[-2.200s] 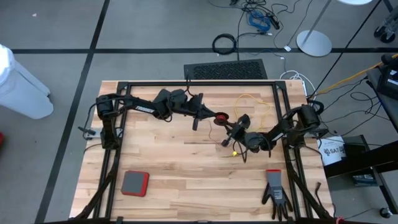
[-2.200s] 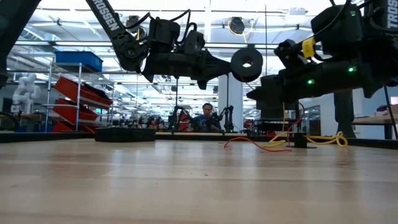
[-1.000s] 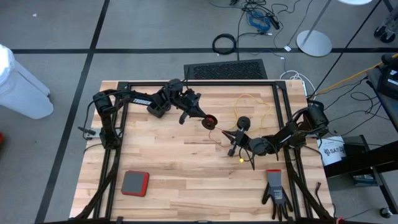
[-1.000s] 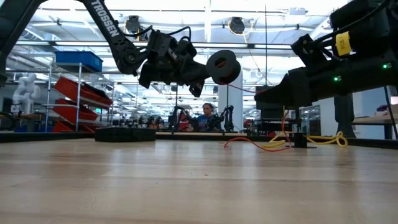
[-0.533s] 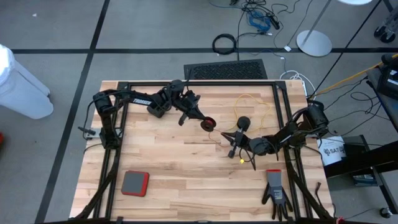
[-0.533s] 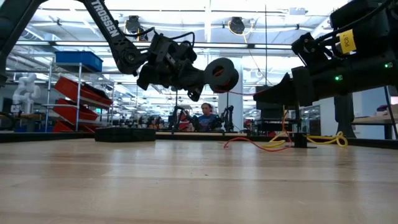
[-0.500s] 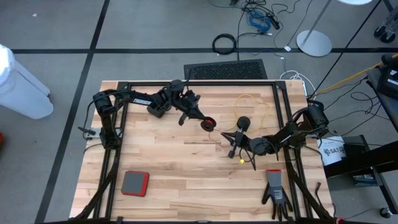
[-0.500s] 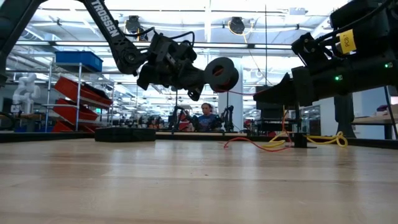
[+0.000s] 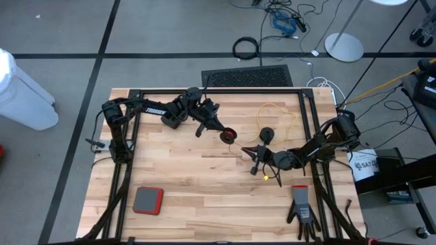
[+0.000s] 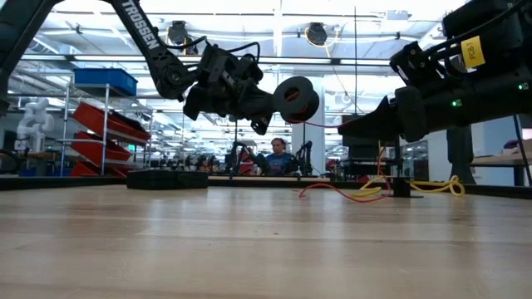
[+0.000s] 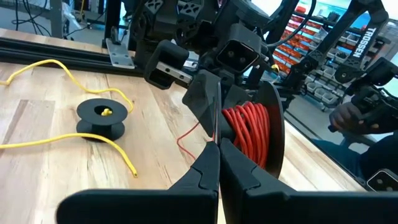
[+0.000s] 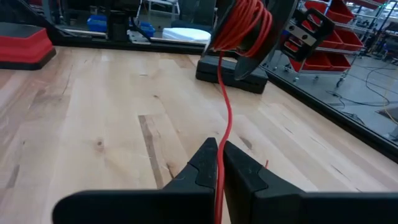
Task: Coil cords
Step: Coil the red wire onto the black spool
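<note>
The red cord (image 12: 224,134) is running taut from its black reel (image 11: 255,134), held in the air. The yellow cord (image 11: 59,140) is lying slack beside its flat black reel (image 11: 101,117).

Red pad (image 9: 148,200) near front-left table corner, black glove (image 9: 302,212) front-right.

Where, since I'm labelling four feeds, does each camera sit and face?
High: overhead, straight down on the table; both arms show.
Low: table height, level across into the room; arms enter from above.
Left wrist: on left arm, past the left gripper, shut on the red cord reel.
Right wrist: on right arm, past the right gripper, shut on the red cord.
Shared: all show that reel.
</note>
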You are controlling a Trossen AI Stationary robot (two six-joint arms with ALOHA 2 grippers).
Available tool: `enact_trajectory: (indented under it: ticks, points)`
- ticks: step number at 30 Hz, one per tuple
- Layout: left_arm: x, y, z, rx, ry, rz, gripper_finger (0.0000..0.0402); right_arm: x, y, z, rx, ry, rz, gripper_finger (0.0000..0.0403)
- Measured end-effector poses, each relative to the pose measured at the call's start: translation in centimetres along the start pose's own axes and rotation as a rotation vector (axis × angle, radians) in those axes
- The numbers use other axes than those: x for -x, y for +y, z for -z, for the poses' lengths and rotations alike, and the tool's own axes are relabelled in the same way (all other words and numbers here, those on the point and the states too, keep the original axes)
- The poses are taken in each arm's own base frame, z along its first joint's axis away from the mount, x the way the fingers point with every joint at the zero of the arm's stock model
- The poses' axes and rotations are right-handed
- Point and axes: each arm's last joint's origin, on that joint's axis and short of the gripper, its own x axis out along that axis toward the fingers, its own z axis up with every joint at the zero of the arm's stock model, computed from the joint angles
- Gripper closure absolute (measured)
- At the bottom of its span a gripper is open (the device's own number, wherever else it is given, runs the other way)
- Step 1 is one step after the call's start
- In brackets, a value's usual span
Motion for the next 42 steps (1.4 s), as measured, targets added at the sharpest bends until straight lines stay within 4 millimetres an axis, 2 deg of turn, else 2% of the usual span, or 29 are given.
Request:
enact_trajectory:
  ticks: [10,17,25,31,35,42]
  points:
    - [-0.1,-0.2,1.0,-0.029,0.061,0.05,0.0401,0.4,-0.3,-1.4,-0.019,-0.029,0.008,0.0399]
    - [-1.1,-0.8,1.5,-0.121,0.107,-0.011,0.0401,0.5,-0.8,-2.2,-0.032,-0.045,0.019,0.0402]
    - [-3.4,-1.9,1.6,-0.3,0.163,-0.191,0.0401,-0.2,-0.4,-3.4,-0.005,-0.078,0.028,0.0403]
    - [-5.7,-3.0,0.9,-0.494,0.23,-0.468,0.0401,-1.2,0.3,-4.9,0.045,-0.096,0.057,0.0403]
    - [-7.1,-4.2,0.0,-0.589,0.188,-0.631,0.0401,-2.2,0.8,-5.7,0.098,-0.051,0.096,0.0403]
    - [-7.8,-5.1,-1.0,-0.63,0.11,-0.805,0.0401,-3.3,1.2,-7.5,0.147,-0.04,0.166,0.0403]
